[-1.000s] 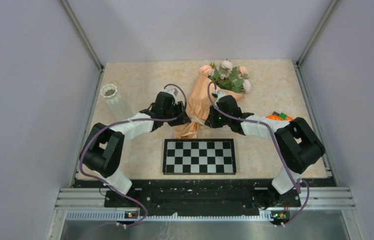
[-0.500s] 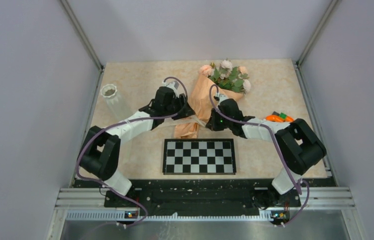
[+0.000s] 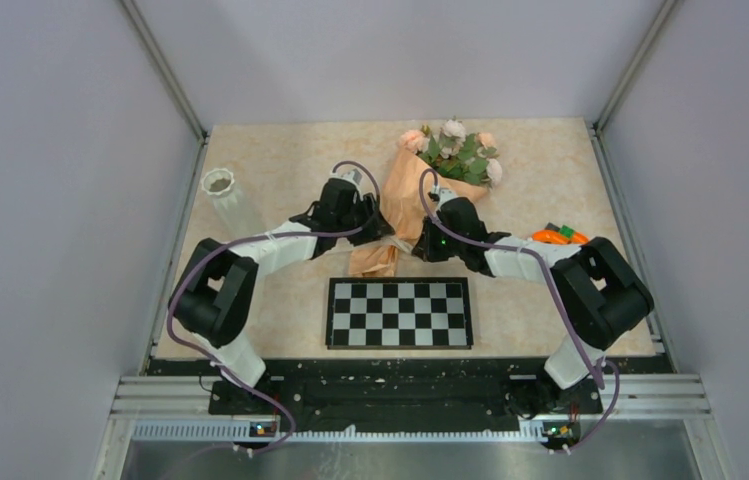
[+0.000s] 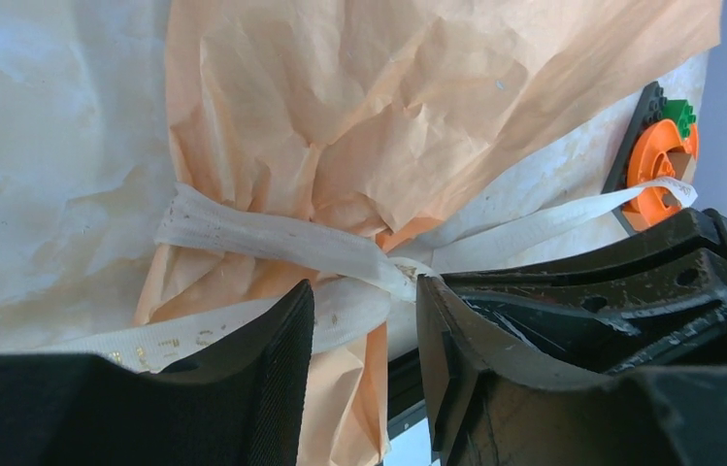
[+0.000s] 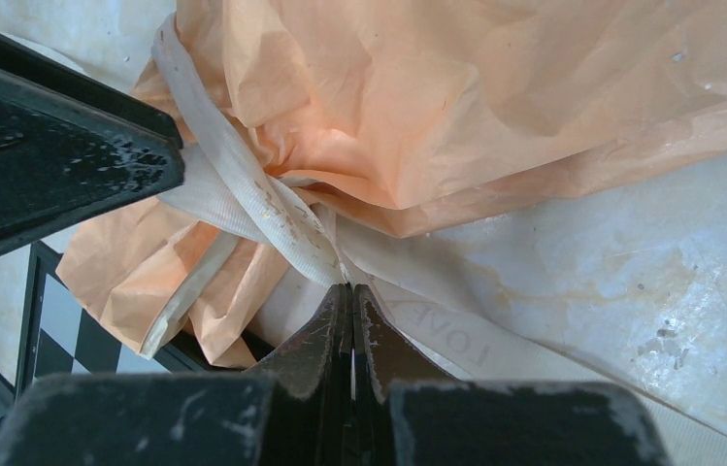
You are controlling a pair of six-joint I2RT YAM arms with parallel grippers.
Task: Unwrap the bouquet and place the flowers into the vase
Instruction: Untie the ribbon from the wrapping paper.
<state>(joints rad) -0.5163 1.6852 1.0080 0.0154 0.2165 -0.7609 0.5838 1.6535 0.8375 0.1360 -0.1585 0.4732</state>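
Site: a beige stone-patterned table [image 3: 280,150] enclosed by plain grey walls, with both arms reaching in from the near edge.

Right gripper [image 5: 351,291]: fingers pressed fully together at the tie of the bouquet. A strand of the cream ribbon [image 5: 243,184] runs straight into the tips, so it appears to be pinching that strand right at the knot.

Left gripper [image 4: 364,320]: fingers part-spread, one on either side of the knot, with the ribbon crossing the gap between them. Whether the pads actually bear on it cannot be determined.

Bouquet [image 3: 400,205]: lying flat at mid-table between the two grippers, narrow end towards the arms. The ribbon is wound around the pinched waist of the crumpled peach paper [image 4: 417,97], and loose tails trail out on both sides. The flowers [image 3: 460,155] protrude from the far, open end of the cone, all inside the wrap.

Vase [image 3: 225,195]: upright near the left edge, well apart from the bouquet. No stems show in it.

Other items: a checkerboard [image 3: 398,312] just nearer than the bouquet's tip, and a small orange and green object [image 3: 560,235] by the right arm.

Assessment: early stage. The knot is engaged but not undone. Outstanding items are loosening the ribbon, opening the paper, freeing the stems, and carrying them across to the vase.
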